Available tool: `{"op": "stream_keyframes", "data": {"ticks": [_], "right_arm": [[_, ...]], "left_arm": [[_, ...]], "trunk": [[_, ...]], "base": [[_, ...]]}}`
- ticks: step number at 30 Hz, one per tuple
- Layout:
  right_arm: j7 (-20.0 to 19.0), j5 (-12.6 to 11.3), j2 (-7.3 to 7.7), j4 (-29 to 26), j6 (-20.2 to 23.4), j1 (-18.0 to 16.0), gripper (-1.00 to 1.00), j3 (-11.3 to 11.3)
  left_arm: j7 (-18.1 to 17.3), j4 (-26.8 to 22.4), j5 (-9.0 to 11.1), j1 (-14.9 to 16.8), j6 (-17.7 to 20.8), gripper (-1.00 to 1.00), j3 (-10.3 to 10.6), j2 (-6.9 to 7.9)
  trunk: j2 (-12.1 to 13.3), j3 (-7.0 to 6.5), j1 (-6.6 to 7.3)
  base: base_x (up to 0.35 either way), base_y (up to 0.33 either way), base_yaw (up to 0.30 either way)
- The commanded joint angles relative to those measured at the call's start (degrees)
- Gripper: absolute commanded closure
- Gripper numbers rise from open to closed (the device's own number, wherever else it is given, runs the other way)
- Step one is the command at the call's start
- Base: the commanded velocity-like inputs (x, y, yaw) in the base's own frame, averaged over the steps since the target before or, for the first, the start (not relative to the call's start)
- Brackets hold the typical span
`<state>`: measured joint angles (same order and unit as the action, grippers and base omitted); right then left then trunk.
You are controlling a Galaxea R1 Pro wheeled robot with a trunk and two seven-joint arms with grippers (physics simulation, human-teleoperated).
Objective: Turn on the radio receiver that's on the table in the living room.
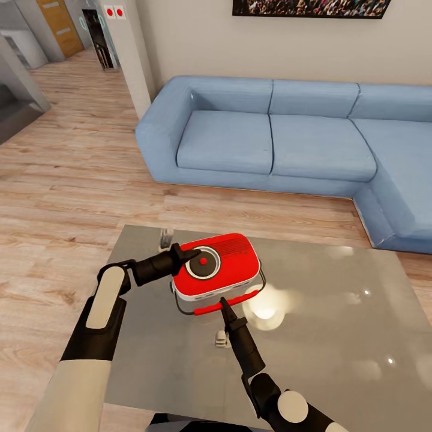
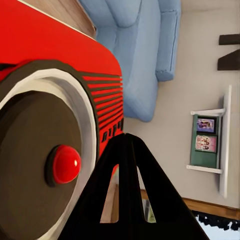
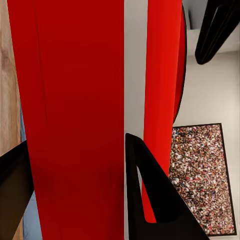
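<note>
The red radio receiver point(image 1: 225, 255) is held up above the glossy table point(image 1: 336, 366) near its left end, with its round white-ringed dial point(image 1: 203, 262) facing up and a red button at the dial's middle. My left gripper point(image 1: 193, 254) is shut, its tip over the dial's face; the left wrist view has the closed fingers point(image 2: 127, 137) just beside the red button point(image 2: 65, 164). My right gripper point(image 1: 222, 303) comes from the front and is closed on the red grip of the radio's handle point(image 1: 210, 308). That handle is a broad red band point(image 3: 75, 100) between the fingers.
The blue L-shaped sofa point(image 1: 282, 138) stands behind the table, under the framed crowd picture point(image 1: 312, 7). Light wood floor point(image 1: 72, 180) stretches to the left towards a hallway. A small white object point(image 1: 221, 340) sits on the table just left of my right arm.
</note>
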<state>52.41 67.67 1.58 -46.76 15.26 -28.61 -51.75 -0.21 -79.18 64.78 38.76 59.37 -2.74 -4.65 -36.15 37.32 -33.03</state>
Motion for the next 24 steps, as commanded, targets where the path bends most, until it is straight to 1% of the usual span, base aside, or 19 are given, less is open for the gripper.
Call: {"op": "stream_keyframes", "data": {"ticks": [1, 8, 10, 11, 16, 24], "right_arm": [[0.01, 0.16, 0.0, -0.06, 0.11, 0.01, 1.0, -0.02], [-0.02, 0.18, 0.0, -0.01, 0.12, -0.02, 1.0, -0.02], [0.01, 0.18, 0.0, -0.01, 0.08, 0.01, 1.0, -0.02], [0.06, 0.18, 0.0, 0.0, 0.05, -0.02, 1.0, -0.02], [0.14, 0.18, 0.0, -0.07, 0.03, 0.0, 1.0, -0.02], [0.16, 0.18, 0.0, -0.16, 0.03, 0.0, 1.0, -0.02]], "left_arm": [[0.01, 0.03, 0.0, 0.0, 0.01, 1.0, 0.01, -0.04], [0.1, 1.19, -0.02, 0.0, -0.04, 1.0, 0.02, 0.0], [0.7, 1.31, -0.02, 0.0, -0.04, 1.0, 0.02, 0.05], [1.82, 1.36, -0.01, 0.0, -0.05, 1.0, 0.02, 0.07], [3.42, 1.46, 0.0, 0.0, -0.1, 1.0, -0.06, 0.08], [3.79, 3.31, 0.0, 0.0, -0.14, 1.0, -0.07, 0.11]], "trunk": [[0.0, 0.0, 0.0], [0.0, 0.0, 0.0], [0.0, 0.0, 0.0], [0.0, 0.0, 0.0], [0.0, 0.0, 0.0], [0.0, 0.0, 0.0]], "base": [[0.0, 0.0, 0.0], [0.0, 0.0, 0.0], [0.0, 0.0, 0.0], [0.0, 0.0, 0.0], [0.0, 0.0, 0.0], [0.0, 0.0, 0.0]]}}
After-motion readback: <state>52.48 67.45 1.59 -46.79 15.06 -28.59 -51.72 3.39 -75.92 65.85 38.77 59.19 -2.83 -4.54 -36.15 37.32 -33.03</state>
